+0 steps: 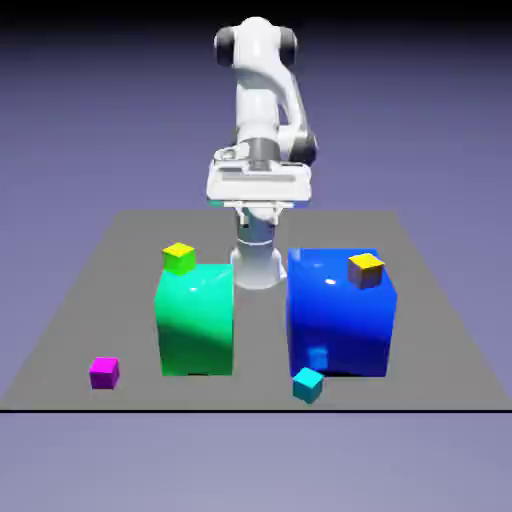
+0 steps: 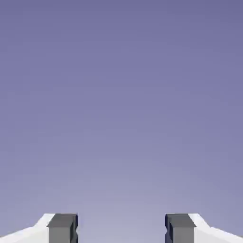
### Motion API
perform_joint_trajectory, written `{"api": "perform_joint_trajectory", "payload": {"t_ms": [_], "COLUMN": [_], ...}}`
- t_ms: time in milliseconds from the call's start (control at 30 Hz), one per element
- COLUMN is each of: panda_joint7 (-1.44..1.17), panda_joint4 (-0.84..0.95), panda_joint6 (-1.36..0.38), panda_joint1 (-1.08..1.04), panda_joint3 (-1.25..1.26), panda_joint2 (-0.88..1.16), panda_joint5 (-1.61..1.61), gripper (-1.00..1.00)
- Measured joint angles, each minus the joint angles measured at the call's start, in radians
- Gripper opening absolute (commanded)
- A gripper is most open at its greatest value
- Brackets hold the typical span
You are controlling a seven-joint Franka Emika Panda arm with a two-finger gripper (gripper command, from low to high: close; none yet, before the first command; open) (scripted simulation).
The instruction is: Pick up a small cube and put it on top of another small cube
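Exterior view: the big blue block [image 1: 338,315] serves as the landmark, a glossy piece with a rounded top standing on the dark grey table [image 1: 260,390]. Just beside its front, toward the camera and close to its corner on the exterior view's left, lies the small cyan cube [image 1: 308,385], turned at an angle, near the table's front edge. A small orange-topped cube [image 1: 366,271] shows at the upper part of the blue block, toward the exterior view's right; whether it touches the block cannot be told. To the exterior view's left of the blue block, across a gap, stands the big green block [image 1: 197,322], with a small yellow-green cube [image 1: 179,259] at its upper left corner. Farthest from the blue block on that same side, the small magenta cube [image 1: 104,373] sits near the front edge. Behind and above both blocks, the white arm [image 1: 258,95] carries the hand [image 2: 121,228]. In the hand view its fingers are spread wide, only blue-violet backdrop [image 2: 121,118] between them, pinching nothing.
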Motion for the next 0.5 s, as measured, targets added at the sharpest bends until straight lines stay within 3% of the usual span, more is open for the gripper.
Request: {"api": "perform_joint_trajectory", "payload": {"t_ms": [500], "panda_joint7": [0.240], "panda_joint4": [0.451], "panda_joint6": [-0.517], "panda_joint1": [-0.118], "panda_joint3": [0.136], "panda_joint2": [0.544], "panda_joint5": [0.103], "gripper": [0.00]}}
